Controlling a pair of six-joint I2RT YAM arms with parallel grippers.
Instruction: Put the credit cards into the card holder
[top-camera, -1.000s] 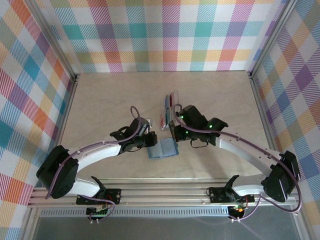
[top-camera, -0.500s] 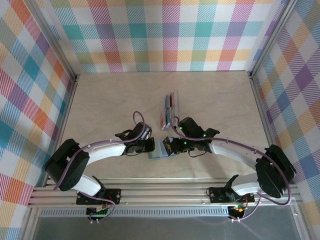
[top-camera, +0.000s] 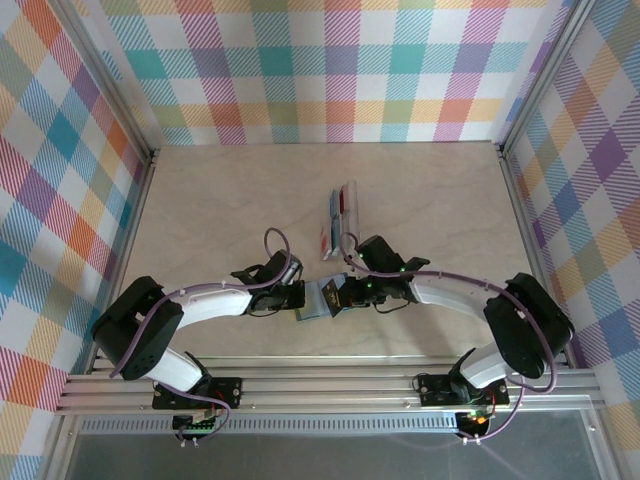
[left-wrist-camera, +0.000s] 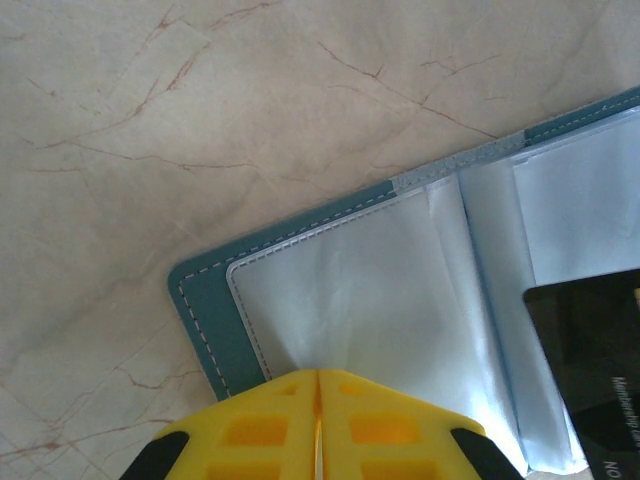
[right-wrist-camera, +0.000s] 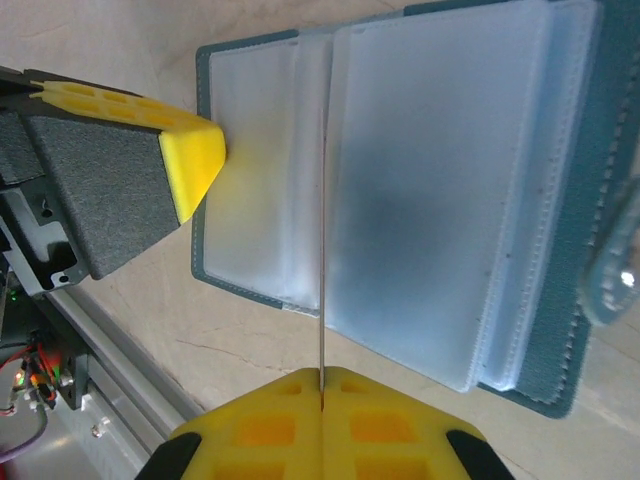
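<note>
The card holder (top-camera: 316, 300) lies open on the table, teal cover (left-wrist-camera: 205, 320) down, clear sleeves (right-wrist-camera: 440, 200) up. My left gripper (left-wrist-camera: 318, 372) is shut at the holder's near-left edge, and the sleeve plastic creases into its tips. One of its yellow fingertips (right-wrist-camera: 195, 150) rests on the left page. My right gripper (right-wrist-camera: 322, 372) is shut on a thin card (right-wrist-camera: 322, 250), held edge-on above the fold between the sleeves. That card looks black (left-wrist-camera: 590, 370) and its corner overlaps the right page. More credit cards (top-camera: 337, 218), red, blue and pale, lie on the table beyond the holder.
The aluminium rail (top-camera: 320, 385) at the table's near edge runs close behind both grippers, also in the right wrist view as a grey rail (right-wrist-camera: 110, 350). Checked walls (top-camera: 330, 70) enclose the table on three sides. A teal snap strap is at the holder's right edge.
My right gripper has come from beside the loose cards down to the holder, carrying the card over the sleeves. The left gripper stayed at the holder's left edge, shifting slightly nearer.
</note>
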